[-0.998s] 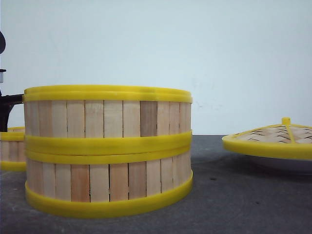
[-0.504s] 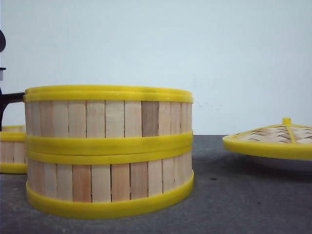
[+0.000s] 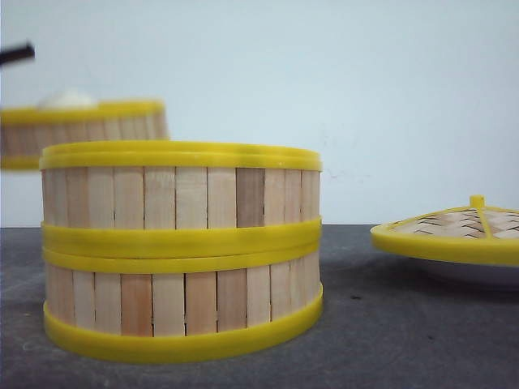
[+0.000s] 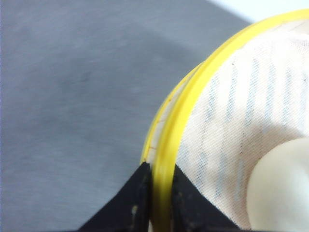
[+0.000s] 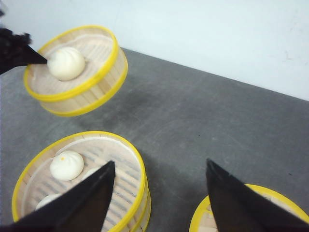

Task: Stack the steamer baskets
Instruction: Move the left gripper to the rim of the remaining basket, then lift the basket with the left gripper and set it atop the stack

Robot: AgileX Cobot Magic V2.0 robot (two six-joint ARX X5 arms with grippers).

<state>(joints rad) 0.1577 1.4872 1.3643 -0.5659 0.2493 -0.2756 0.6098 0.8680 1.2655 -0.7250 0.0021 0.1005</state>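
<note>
A dark grey matte table [image 5: 203, 121] runs back to a plain pale wall [image 3: 365, 97]; the wall meets the table in a straight edge behind everything. The landmark is the two-basket stack [image 3: 182, 251], two steamer baskets one on the other, standing flat on the table with rims aligned. From the right wrist view its top basket is open and holds white buns [image 5: 66, 165].

The third steamer basket [image 3: 81, 130] is off the table, in the air above and behind the stack toward the robot's left, slightly tilted, with one white bun [image 5: 66, 63] inside on a pale cloth liner [image 4: 251, 111]. The left gripper [image 4: 158, 193] is clamped on this basket's yellow rim, one black finger [image 4: 137, 203] outside the wall and the other inside. Bare grey table lies under the lifted basket and between it and the stack.

To the right of the stack, well apart from it, the domed woven lid [image 3: 454, 231] with yellow rim and knob sits on a white plate [image 3: 474, 274]. A wide strip of table separates the stack from the lid.

The right gripper [image 5: 159, 203] hovers above the table right of the stack, its black fingers spread wide with nothing between them; the lid's rim shows just beyond one fingertip.
</note>
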